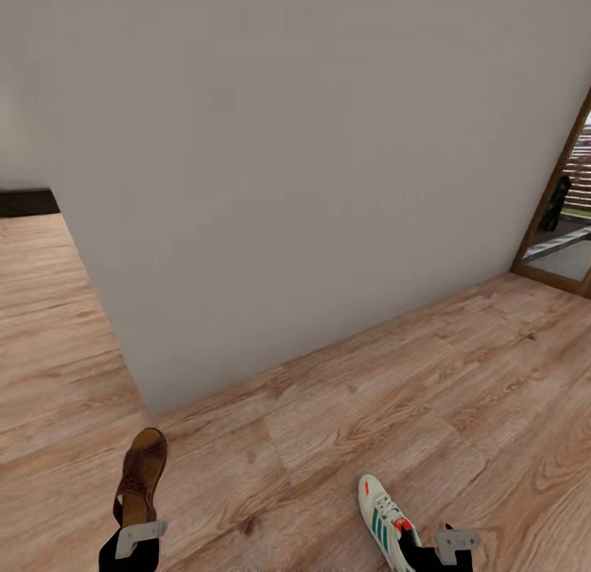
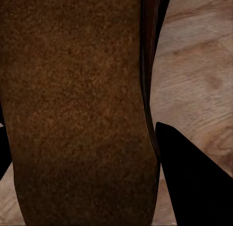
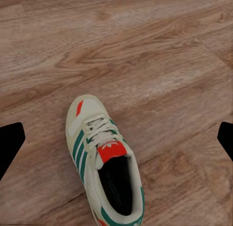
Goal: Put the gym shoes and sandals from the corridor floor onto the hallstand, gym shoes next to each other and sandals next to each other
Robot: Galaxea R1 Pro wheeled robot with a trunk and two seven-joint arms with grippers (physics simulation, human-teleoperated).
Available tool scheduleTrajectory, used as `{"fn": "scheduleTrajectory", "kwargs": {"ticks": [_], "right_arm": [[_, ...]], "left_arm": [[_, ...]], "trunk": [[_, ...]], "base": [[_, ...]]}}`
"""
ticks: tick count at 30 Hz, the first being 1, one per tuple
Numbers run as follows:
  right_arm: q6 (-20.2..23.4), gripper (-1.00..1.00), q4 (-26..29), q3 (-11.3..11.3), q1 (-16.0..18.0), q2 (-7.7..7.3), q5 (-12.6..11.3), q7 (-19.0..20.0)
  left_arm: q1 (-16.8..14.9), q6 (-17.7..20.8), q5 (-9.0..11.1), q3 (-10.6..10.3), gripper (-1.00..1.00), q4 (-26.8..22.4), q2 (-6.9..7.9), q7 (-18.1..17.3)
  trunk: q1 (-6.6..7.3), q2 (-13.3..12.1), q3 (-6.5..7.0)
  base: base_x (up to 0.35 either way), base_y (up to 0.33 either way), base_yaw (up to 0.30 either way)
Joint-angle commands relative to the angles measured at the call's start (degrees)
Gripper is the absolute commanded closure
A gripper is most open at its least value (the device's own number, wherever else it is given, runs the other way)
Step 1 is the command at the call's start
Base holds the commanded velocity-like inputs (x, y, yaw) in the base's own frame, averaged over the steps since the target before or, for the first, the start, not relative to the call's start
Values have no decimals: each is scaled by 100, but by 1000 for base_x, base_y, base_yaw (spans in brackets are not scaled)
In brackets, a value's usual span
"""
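Left claw (image 1: 134, 533): at the head view's lower left, clamped on a sandal; in the left wrist view a dark finger (image 2: 194, 182) shows beside the footbed.
Sandal (image 1: 141, 473): dark reddish-brown with a tan footbed, toe pointing away from the robot towards the wall's corner; it seems held off the floor, though the height is hard to judge. Its footbed (image 2: 77, 109) sits close before the left wrist camera.
Corridor floor (image 1: 345, 408): light brown wood-grain planks running past a pale grey wall (image 1: 312, 162).
Gym shoe (image 1: 384, 519): white, green stripes, red-orange tongue, toe pointing away, at the head view's lower right and well apart from the sandal.
Right claw (image 1: 439, 547): at the shoe's heel; it is open, not gripping. In the right wrist view the gym shoe (image 3: 104, 160) lies between two dark fingers (image 3: 8, 143) spread wide at the frame edges.
Doorway (image 1: 566, 211): wood-framed, far right.
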State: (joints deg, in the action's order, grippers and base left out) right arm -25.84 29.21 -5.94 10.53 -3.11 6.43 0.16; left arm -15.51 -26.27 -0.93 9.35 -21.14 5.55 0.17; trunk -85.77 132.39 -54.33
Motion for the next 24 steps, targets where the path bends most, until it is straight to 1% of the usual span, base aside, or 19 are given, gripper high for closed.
{"fn": "scheduleTrajectory", "kwargs": {"ticks": [1,9,12,16,24], "right_arm": [[-18,-100,-3,-30,2,4,60,2],[-18,-100,-4,-30,2,4,60,2],[-18,-100,-3,-30,2,4,60,2],[-18,-100,-3,-30,2,4,62,2],[-18,-100,-3,-23,2,4,84,10]], "left_arm": [[-5,-18,-21,14,100,5,-3,2],[-5,-18,-21,15,100,6,-2,2],[-5,-18,-21,15,100,8,-3,3],[-5,-18,-21,16,100,7,-2,5],[-5,-18,-21,17,100,6,-2,3]], "trunk": [[3,2,-5],[3,2,-5],[3,2,-5],[3,2,-5],[3,2,-5]], "base": [[-158,-211,277],[-172,-222,277],[-211,-215,199],[-223,-209,69],[-211,-194,8]]}}
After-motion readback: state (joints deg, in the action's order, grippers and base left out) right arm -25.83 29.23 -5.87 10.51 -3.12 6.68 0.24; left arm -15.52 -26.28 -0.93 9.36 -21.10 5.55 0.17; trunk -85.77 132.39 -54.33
